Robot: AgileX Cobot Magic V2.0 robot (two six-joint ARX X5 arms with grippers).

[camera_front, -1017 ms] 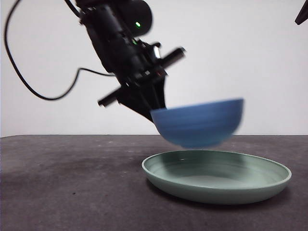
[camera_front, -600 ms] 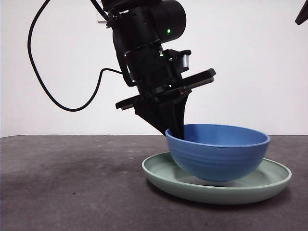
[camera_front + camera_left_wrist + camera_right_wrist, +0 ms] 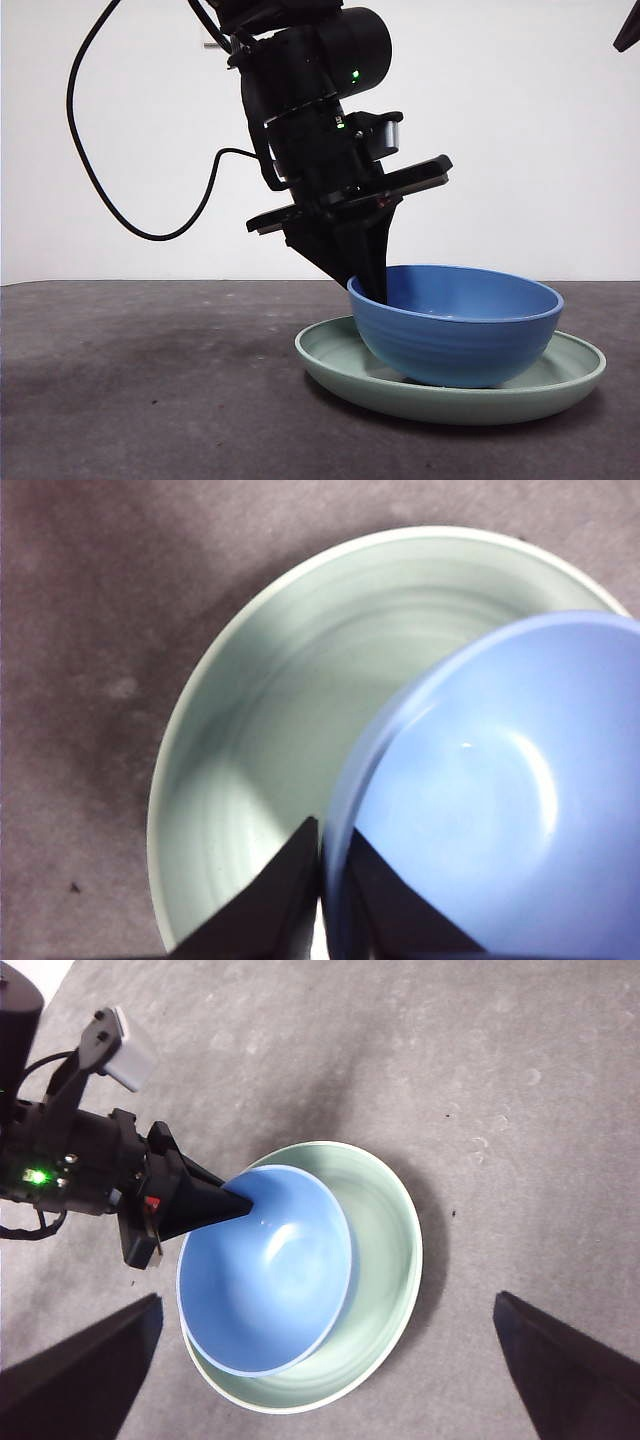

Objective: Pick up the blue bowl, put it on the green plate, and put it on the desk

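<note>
Left tool (image 3: 320, 880) clamped on 1 blue bowl (image 3: 455, 325) rim, sat in 1 green plate (image 3: 330, 360), right tool apart

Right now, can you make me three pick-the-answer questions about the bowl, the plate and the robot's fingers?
1. Where is the deep, round, matte blue bowl?
A. on the bare desk
B. in the wide, shallow, pale green plate
C. high in the air

2. How many dishes are on the dark, speckled grey-brown desk?
A. one
B. two
C. four

3. What is the left gripper doing?
A. its fingers pinch the bowl's rim
B. it hangs far from the bowl
C. it grips the plate

Answers:
1 B, the front view shows the bowl's base down inside the plate's rim.
2 B, only the bowl and plate appear.
3 A, the left wrist view shows one finger inside the bowl's wall and one outside.
</note>
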